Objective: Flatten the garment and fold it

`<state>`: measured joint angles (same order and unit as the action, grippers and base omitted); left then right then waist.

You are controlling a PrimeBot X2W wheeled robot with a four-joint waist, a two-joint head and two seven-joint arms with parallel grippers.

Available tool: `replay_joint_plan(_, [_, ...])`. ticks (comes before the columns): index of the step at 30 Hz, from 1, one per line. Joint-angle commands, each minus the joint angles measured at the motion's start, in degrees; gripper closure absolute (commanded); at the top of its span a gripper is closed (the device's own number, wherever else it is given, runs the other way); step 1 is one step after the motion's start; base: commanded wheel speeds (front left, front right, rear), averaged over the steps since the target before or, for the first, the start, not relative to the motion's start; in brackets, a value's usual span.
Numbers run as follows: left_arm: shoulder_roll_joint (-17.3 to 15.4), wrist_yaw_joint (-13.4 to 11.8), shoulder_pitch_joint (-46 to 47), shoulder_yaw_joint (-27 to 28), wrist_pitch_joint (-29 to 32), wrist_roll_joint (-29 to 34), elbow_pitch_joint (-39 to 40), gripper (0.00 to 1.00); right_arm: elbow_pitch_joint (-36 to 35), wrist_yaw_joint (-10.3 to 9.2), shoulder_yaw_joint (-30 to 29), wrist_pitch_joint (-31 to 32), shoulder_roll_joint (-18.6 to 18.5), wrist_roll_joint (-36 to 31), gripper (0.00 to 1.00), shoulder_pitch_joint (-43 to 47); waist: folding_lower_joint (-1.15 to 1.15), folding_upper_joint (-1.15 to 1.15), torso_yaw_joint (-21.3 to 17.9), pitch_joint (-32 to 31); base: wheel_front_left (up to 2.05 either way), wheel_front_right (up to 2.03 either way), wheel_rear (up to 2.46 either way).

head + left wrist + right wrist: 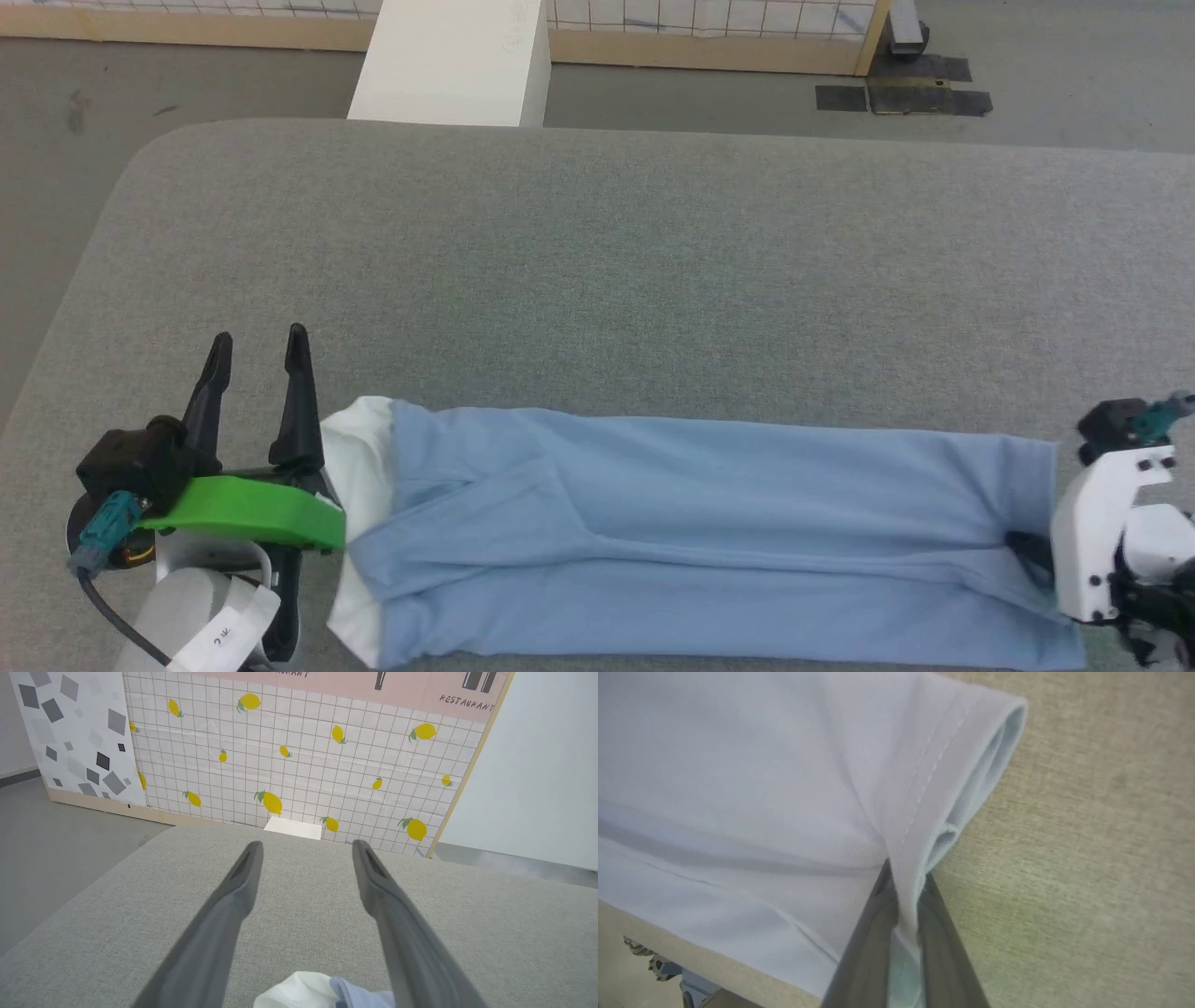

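Two long sides of the garment (709, 541) look folded in, so what you have is a narrow blue strip lying flat along the near edge of the grey surface (597, 280), with the white collar (359, 467) at the robot's left and the hem (924, 788) at its right.

Flattening and the side folds appear done. I judge the step in hand to be the end-to-end fold, hem over toward collar.

Your right gripper (906, 877) has its jaws pinched nearly shut on the hem, and the stitched edge tents up into them with several layers showing at the open end. Whether every layer is caught, you cannot tell from here.

Your left gripper (260, 334) sits just beside the collar with its jaws spread wide and holding nothing, pointing out over bare surface.

Next, the move calls for raising the hem only enough to clear the cloth beneath, then carrying it straight along the strip toward the collar. Keep the pull even so the side folds do not slide open.
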<state>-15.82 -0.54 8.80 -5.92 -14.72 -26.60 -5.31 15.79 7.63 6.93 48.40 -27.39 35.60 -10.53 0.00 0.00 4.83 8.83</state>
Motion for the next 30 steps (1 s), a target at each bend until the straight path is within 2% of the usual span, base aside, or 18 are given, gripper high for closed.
replay_joint_plan(1, [0.32,0.28,-0.6,0.24,-0.28,0.49,0.11,0.0,1.57,-0.14,-1.91,0.54,-1.33,-1.2,1.0,-0.12,0.0,0.0,-0.14,-0.22,0.0,0.0,0.0])
replay_joint_plan(8, [0.35,0.29,-1.05,0.13,-0.25,0.3,0.05,0.0,4.69,-0.14,-10.94,1.48,-3.64,-6.16,1.0,-0.7,0.0,0.0,-0.4,-0.35,0.0,0.0,0.0])
replay_joint_plan(13, [0.24,0.16,-1.08,0.04,0.04,0.01,0.12,0.0,6.19,-0.14,-17.63,3.55,-3.35,-12.71,1.0,-1.47,0.0,0.0,-0.5,-0.09,0.0,0.0,0.0])
replay_joint_plan(17, [0.13,0.08,-1.14,-0.02,0.13,-0.2,-0.03,0.0,5.29,-0.14,-20.41,5.92,-2.09,-16.73,1.0,-1.94,0.0,0.0,-0.63,-0.26,0.0,0.0,0.0])
replay_joint_plan(23, [-0.31,0.07,-1.93,-0.1,0.4,-0.5,-0.32,0.0,-1.96,-0.14,-17.08,12.81,-1.98,-17.69,1.0,-1.68,0.0,0.0,-1.23,-1.34,0.0,0.0,0.0])
replay_joint_plan(30, [-0.51,-0.42,-3.27,-0.13,0.71,-0.79,-0.15,0.0,-16.37,-0.14,-9.37,25.15,-2.21,-12.68,1.0,-0.45,0.0,0.0,-1.79,-3.34,0.0,0.0,0.0])
